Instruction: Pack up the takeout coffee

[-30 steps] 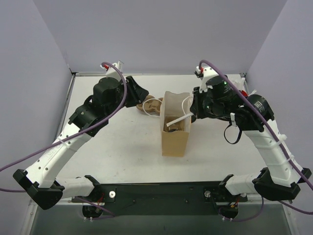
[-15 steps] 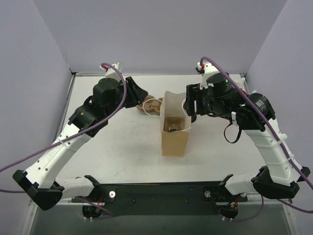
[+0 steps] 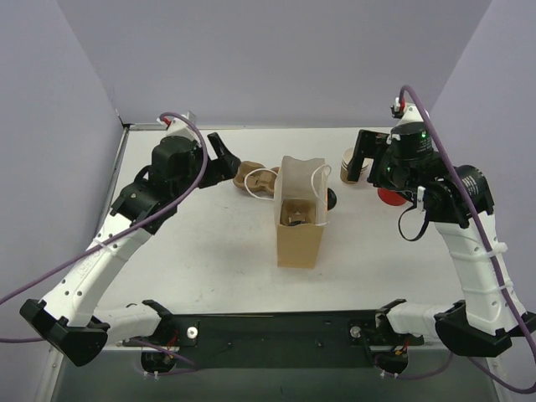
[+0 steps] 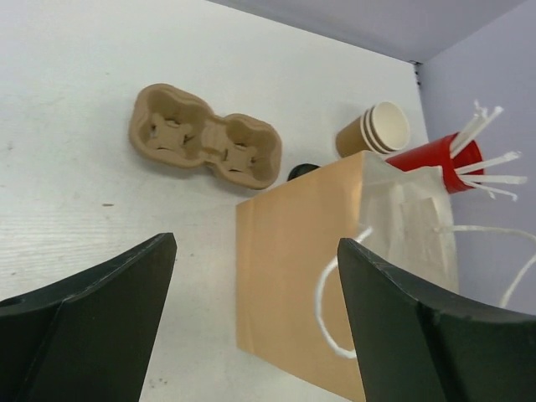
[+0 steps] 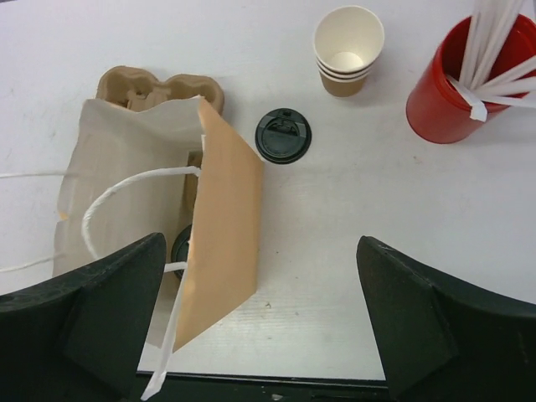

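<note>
**Takeout coffee (image 5: 179,244) sits in the paper bag (image 3: 300,239)**

One paper bag stands in the middle of the table (image 3: 209,251). The takeout coffee is down inside it, and only its dark lid shows. The left gripper (image 3: 224,159) hangs far-left of the bag and the right gripper (image 3: 358,161) far-right. Both are wide open, hold nothing, and are apart from the coffee. Behind the bag lie one two-slot pulp carrier (image 4: 205,146) and one loose black lid (image 5: 283,134). Far right stand one stack of three tan cups (image 5: 347,50) and one red cup (image 5: 435,109) holding white straws (image 5: 490,42).
</note>
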